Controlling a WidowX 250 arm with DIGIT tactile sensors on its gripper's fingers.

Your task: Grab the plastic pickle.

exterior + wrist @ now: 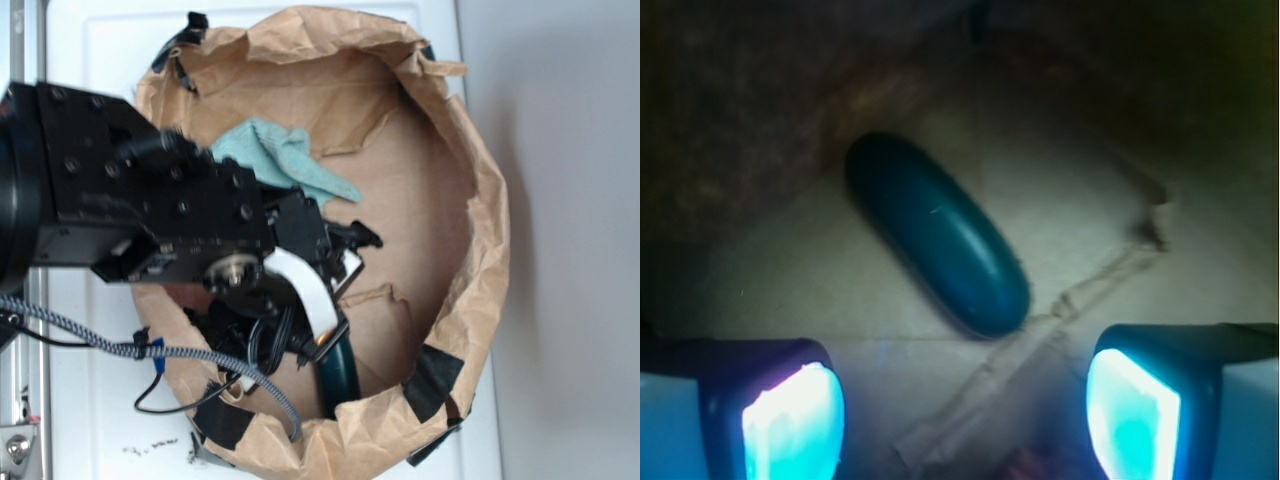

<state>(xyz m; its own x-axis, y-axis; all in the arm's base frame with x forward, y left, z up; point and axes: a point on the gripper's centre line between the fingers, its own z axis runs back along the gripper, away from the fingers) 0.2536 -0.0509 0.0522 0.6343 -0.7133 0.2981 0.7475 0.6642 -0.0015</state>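
A white desk [90, 60] carries a wide bowl-like nest of crumpled brown paper [480, 210], patched with black tape at its rim, and the black robot arm [130, 190] reaches over its left side and down into it. A light teal cloth [290, 160] lies crumpled on the paper floor near the upper wall, partly hidden by the arm. The end effector [965, 420] hangs with its two pads apart and holding nothing, just above the plastic pickle [937, 232], which lies on the paper floor near the lower wall, slanted in the wrist view beside a tear in the paper.
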